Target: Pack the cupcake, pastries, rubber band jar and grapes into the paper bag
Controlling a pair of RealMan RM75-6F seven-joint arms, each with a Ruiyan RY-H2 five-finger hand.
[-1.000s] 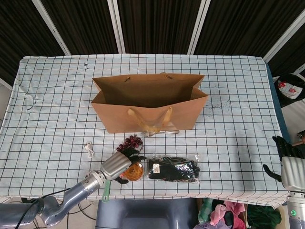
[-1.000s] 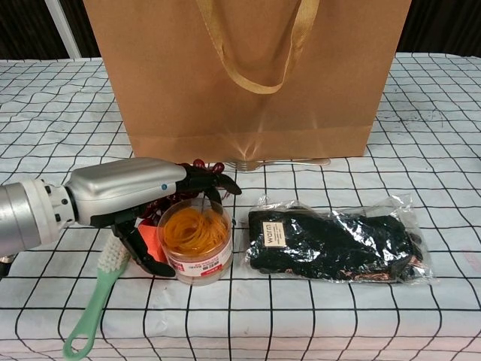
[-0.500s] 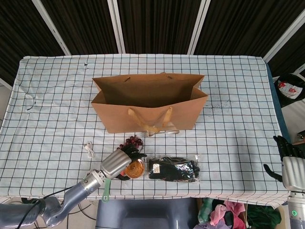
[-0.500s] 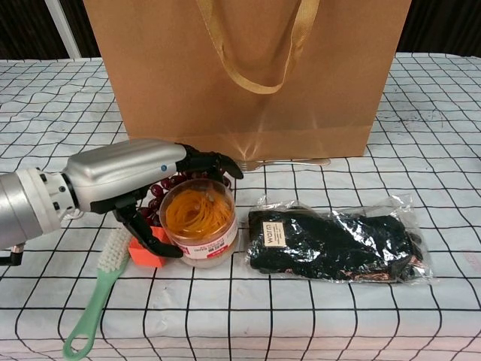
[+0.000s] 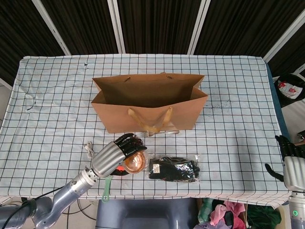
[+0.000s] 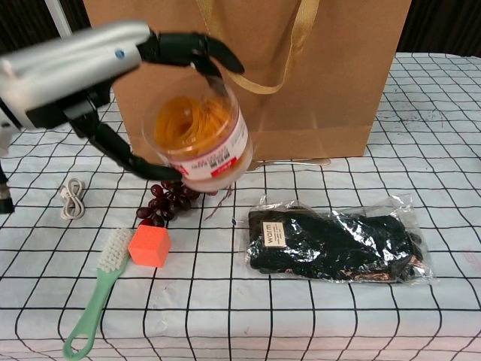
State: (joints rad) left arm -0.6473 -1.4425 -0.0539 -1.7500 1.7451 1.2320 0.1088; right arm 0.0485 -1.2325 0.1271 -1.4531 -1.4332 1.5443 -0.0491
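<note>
Bag: brown paper bag with tan handles (image 5: 148, 110) stands open on the black-and-white checked tablecloth (image 5: 52, 114).
Left hand: my left hand (image 6: 90, 64) grips the clear plastic jar of orange rubber bands (image 6: 197, 135), lifted off the cloth in front of the bag, tilted.
Right hand: my right hand (image 5: 289, 162) sits at the table's right edge, holding nothing, fingers apart.
Gloves: black gloves in clear wrapper (image 6: 334, 242) lie right of the jar.
Grapes: dark red grape bunch (image 6: 165, 201) on the cloth under the jar.
Brush: green-handled brush (image 6: 94, 301), touching the orange cube (image 6: 149, 247).
</note>
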